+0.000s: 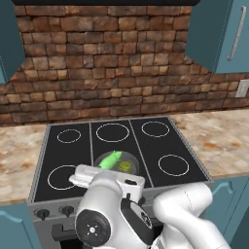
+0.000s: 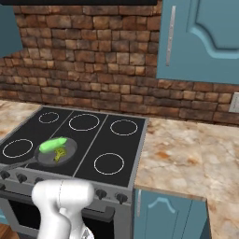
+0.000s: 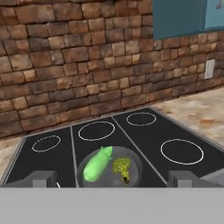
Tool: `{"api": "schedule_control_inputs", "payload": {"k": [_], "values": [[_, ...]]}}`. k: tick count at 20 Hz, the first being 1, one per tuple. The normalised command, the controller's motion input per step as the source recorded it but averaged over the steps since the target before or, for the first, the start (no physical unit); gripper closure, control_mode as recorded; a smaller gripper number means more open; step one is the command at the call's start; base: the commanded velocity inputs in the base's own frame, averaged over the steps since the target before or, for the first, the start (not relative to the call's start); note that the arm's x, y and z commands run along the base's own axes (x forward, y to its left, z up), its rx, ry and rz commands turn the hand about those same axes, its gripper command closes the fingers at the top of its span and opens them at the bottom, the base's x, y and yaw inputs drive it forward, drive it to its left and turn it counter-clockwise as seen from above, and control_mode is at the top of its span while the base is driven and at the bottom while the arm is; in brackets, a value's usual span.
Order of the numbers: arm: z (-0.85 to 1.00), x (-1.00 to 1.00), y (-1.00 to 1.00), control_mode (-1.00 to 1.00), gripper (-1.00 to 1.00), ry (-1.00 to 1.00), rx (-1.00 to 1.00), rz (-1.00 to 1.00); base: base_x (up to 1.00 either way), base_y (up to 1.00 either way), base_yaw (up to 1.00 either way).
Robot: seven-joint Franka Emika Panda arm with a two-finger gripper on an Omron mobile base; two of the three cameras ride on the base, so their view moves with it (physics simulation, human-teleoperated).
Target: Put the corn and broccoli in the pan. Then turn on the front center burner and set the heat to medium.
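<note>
Jaws spread wide and empty, the gripper [image 3: 112, 181] hangs above the pan [image 3: 136, 162], where the corn [image 3: 97, 164] and broccoli [image 3: 122, 166] lie side by side on the cooktop's [image 3: 183, 135] middle panel.

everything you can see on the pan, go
The pan is round, shallow, dark grey and looks like metal. It sits flat on the near middle of the black cooktop. A thin dark handle runs toward the front left in the right base view. Inside, the corn lies against the left rim, the broccoli beside it. Nothing grips the pan.
</note>
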Motion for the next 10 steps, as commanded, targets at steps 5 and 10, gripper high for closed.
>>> {"api": "schedule_control_inputs", "payload": {"k": [5, 10], "values": [[-0.95, 0.07, 0.51, -1.0, -1.0, -0.29, 0.0, 0.0, 0.0, 0.0, 0.0], [-0.41, -0.18, 0.43, -1.0, -1.0, -0.21, -0.01, 0.01, 0.0, 0.0, 0.0]]}}
